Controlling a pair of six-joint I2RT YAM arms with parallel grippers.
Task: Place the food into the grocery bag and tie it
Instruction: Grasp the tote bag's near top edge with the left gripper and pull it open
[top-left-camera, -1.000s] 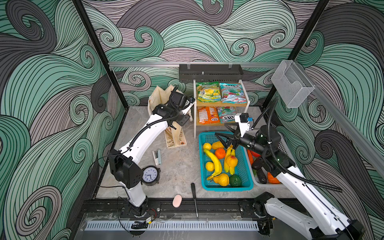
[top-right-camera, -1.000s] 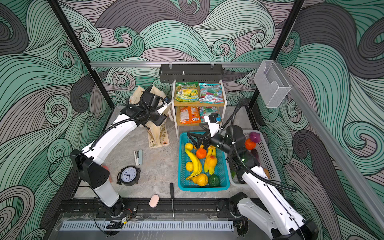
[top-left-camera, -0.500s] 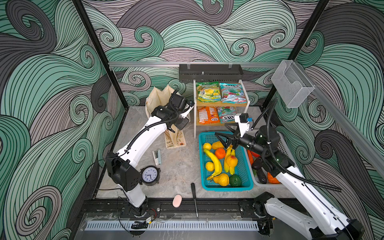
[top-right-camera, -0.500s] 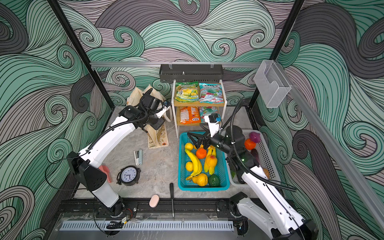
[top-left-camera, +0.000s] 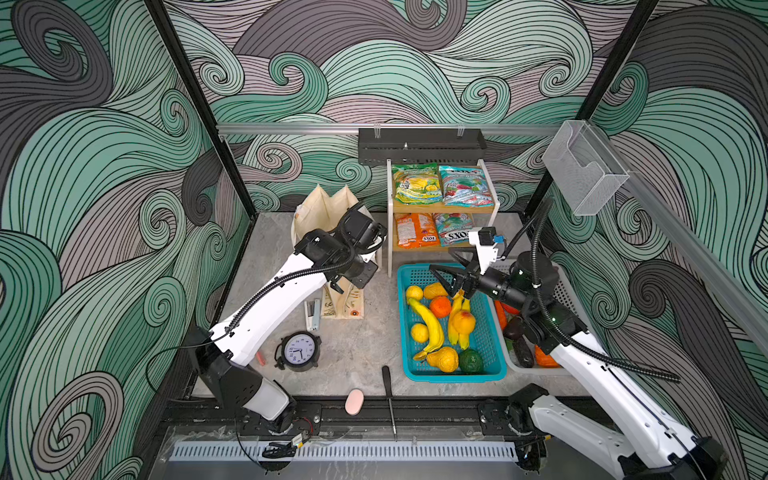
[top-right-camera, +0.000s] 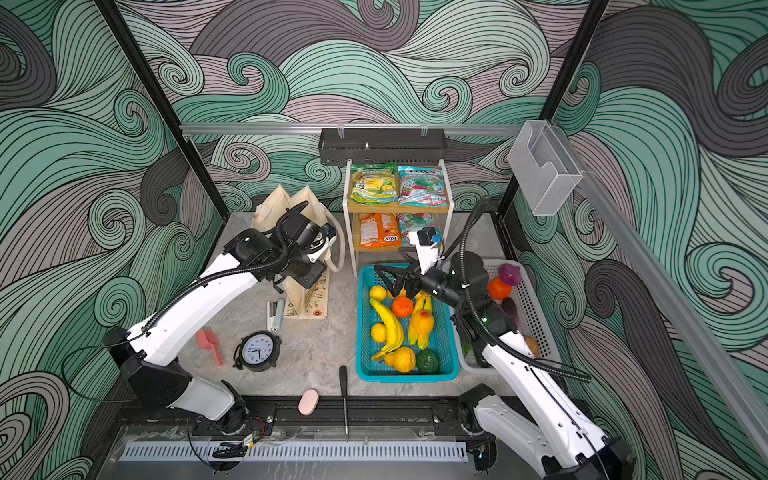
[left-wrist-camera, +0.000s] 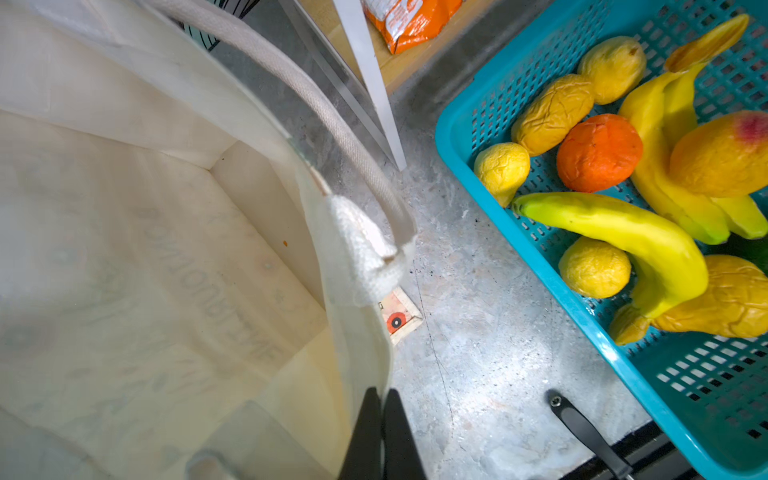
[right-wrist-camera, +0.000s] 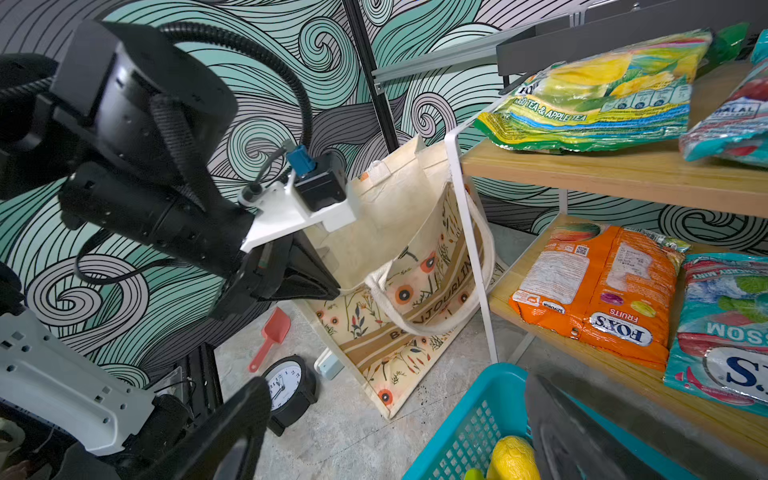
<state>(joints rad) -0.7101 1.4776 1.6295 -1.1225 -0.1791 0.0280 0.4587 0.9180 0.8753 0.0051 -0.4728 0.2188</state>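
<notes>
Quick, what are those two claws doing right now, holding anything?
Left gripper: closed, pinching the grocery bag at its rim.
Right gripper: open, empty, over the teal basket.

Four snack packets, two baskets, one tote bag, one clock.

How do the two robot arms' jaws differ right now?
The left gripper has its jaws shut on the rim of the grocery bag; the right gripper has its jaws wide open, holding nothing. The left gripper is at the bag; the right gripper hangs above the far end of the teal basket. Both have black jaws.
</notes>
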